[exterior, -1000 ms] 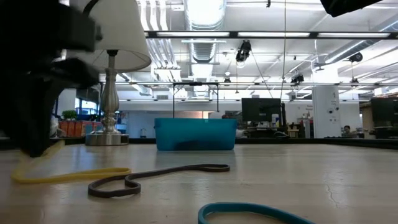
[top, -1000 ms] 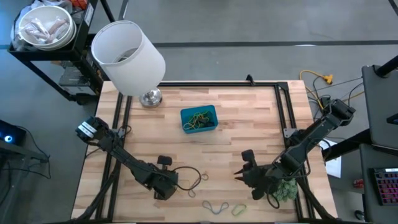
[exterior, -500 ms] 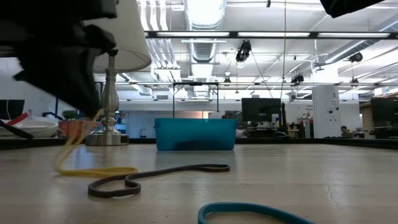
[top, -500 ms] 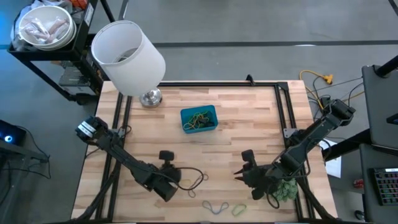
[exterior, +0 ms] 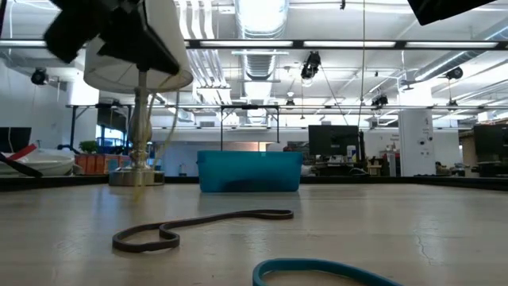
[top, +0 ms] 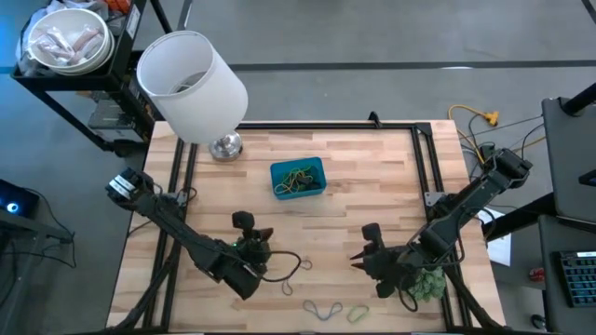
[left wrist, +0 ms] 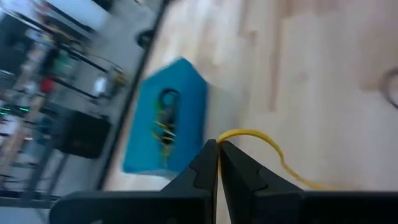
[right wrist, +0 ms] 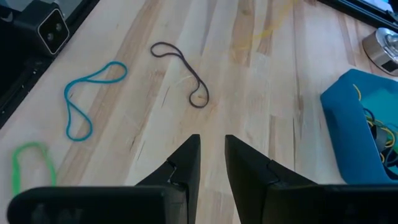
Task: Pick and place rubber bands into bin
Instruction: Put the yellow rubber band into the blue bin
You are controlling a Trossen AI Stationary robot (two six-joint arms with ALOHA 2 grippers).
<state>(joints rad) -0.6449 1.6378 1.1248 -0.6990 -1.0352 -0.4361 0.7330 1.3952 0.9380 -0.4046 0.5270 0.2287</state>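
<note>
The left gripper has lifted clear of the table, pinched on a yellow rubber band. The bin sits at its 1 o'clock. The right gripper waits at 5 o'clock, fingers narrowly parted, empty.

Wood table: blue bin, lamp base, loose rubber bands, possibly plant ball.

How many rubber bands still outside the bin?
4: dark band, teal band and green band lie on the table; yellow band pinched in the left gripper. Others may be hidden.
</note>
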